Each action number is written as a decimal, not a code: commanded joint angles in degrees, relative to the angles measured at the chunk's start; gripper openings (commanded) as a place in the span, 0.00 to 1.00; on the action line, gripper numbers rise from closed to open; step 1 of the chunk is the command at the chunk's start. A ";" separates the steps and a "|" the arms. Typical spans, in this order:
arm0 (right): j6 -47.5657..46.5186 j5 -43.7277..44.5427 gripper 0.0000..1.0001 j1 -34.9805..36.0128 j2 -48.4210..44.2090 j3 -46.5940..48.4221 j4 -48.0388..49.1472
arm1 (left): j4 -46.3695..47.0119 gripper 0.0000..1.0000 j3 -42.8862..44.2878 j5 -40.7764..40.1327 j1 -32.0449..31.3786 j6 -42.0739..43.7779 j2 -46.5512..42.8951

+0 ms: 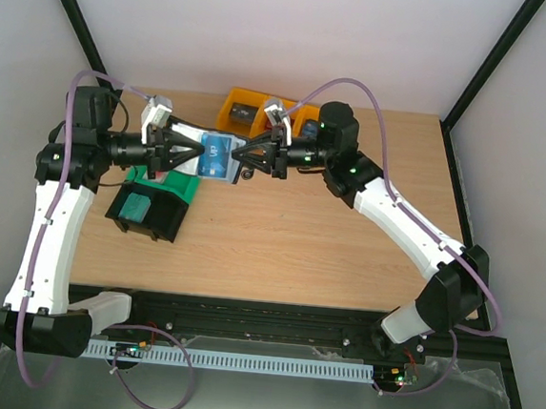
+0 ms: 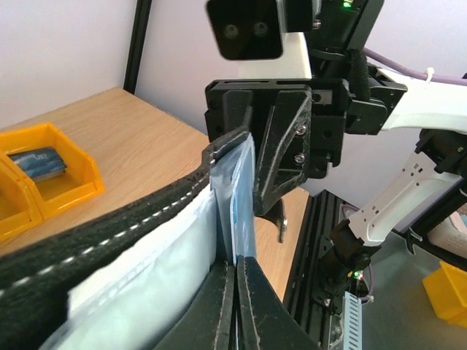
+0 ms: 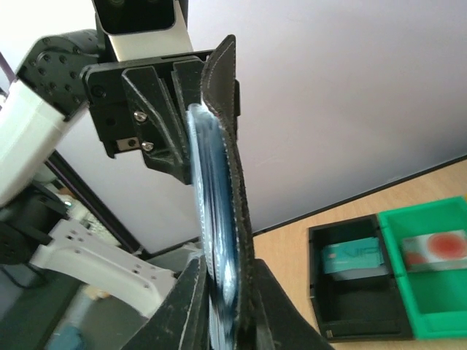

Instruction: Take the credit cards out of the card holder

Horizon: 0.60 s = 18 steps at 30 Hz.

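Above the wooden worktop (image 1: 299,236), my left end effector (image 1: 193,154) clamped the card holder (image 1: 215,156). My right end effector (image 1: 238,154) pinched its edge and the blue credit cards (image 3: 215,240).

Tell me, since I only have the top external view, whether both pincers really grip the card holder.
Observer: The left one does. In the left wrist view, the left pincer is closed on the clear pocket edge of the card holder.
Operator: And the right one?
Observer: The right wrist view shows the right pincer clamping the black cover, with the blue credit cards against it.
Operator: Anything in the green bin?
Observer: Yes, a card with a red blotch lies in the green bin.
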 commanded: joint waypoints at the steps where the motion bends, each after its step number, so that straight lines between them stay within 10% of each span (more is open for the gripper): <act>1: 2.22 -0.10 0.04 -0.05 -2.03 -1.17 4.61 | 1.63 0.02 1.57 1.13 0.40 -0.75 -0.45; 18: -4.34 3.24 0.02 -4.32 -4.34 -2.23 -3.97 | 0.08 0.02 0.17 -5.11 1.55 2.42 -0.19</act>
